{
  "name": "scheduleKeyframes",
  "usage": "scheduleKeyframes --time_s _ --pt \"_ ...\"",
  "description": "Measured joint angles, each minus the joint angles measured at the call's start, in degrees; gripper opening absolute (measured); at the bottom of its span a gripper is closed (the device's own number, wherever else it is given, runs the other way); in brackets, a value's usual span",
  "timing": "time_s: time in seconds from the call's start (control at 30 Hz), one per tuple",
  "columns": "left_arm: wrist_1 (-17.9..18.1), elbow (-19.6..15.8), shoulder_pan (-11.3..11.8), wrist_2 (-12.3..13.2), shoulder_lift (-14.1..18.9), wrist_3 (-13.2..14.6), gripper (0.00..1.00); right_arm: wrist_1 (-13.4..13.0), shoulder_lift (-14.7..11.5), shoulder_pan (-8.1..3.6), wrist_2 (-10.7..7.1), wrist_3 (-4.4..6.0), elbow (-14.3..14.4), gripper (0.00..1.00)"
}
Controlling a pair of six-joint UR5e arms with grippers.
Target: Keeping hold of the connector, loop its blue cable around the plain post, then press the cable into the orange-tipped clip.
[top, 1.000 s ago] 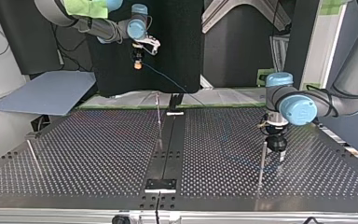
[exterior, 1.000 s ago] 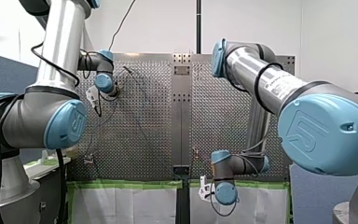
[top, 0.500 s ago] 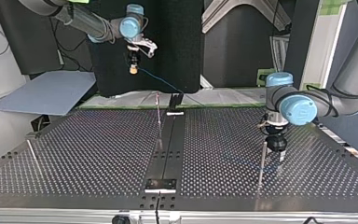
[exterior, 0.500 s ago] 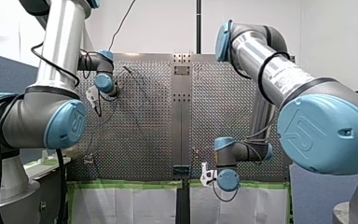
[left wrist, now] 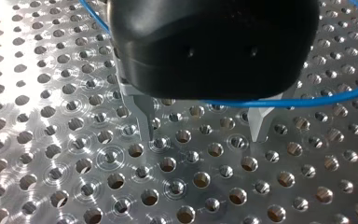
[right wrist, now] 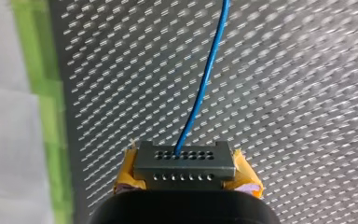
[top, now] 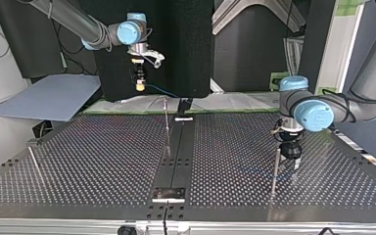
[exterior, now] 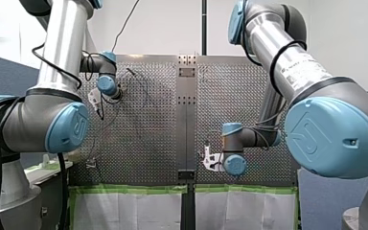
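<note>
My right gripper (right wrist: 184,164) is shut on a grey connector (right wrist: 183,160), held between its yellow pads (right wrist: 245,180). A blue cable (right wrist: 205,79) leaves the connector and runs ahead over the perforated plate. In the top view my right gripper (top: 139,84) hangs above the table's far edge, with the blue cable (top: 159,89) trailing toward the middle. My left gripper (left wrist: 203,133) stands open just above the plate, nothing between its metal fingers (left wrist: 145,122); the blue cable (left wrist: 307,99) crosses near their bases. In the top view my left gripper (top: 292,159) stands beside a plain post (top: 275,169).
A thin post with a reddish tip (top: 166,122) stands by the dark centre strip (top: 178,147). Another plain post (top: 34,161) leans near the top view's left edge. Green tape (exterior: 124,189) lines the plate's near edge. A grey board (top: 49,100) lies beyond the table.
My right gripper carried the connector to the top view's left and lower; in the front view it rose from the taped edge onto the plate. My left arm stayed still.
</note>
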Motion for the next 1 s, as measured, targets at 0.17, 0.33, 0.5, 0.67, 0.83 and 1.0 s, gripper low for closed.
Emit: scheduleKeyframes --time_s 0.17,0.33,0.5,0.67,0.83,1.0 --pt "-0.1 0.0 0.0 0.0 0.0 0.0 1.0 0.5 -2.5 -0.43 -1.19 -1.58 0.0 0.0" --pt "-0.1 0.0 0.1 0.0 0.0 -0.1 1.0 0.2 -3.8 -1.02 -1.5 -2.29 0.7 0.0" --pt "-0.2 0.0 0.2 0.0 0.0 -0.2 1.0 -1.4 -3.4 -1.69 -1.98 -1.96 1.5 0.0" --pt "-0.3 0.0 0.2 0.0 0.0 -0.2 1.0 -2.5 -1.2 -2.1 -2.42 -1.68 1.7 0.0" --pt "-0.3 0.0 0.2 0.0 0.0 -0.2 1.0 -4.2 1.4 -2.42 -4.13 -0.89 1.7 0.0" --pt "-0.5 0.0 0.2 0.0 0.0 -0.1 1.0 -5.3 2.4 -2.75 -5.43 -0.22 1.7 0.0"
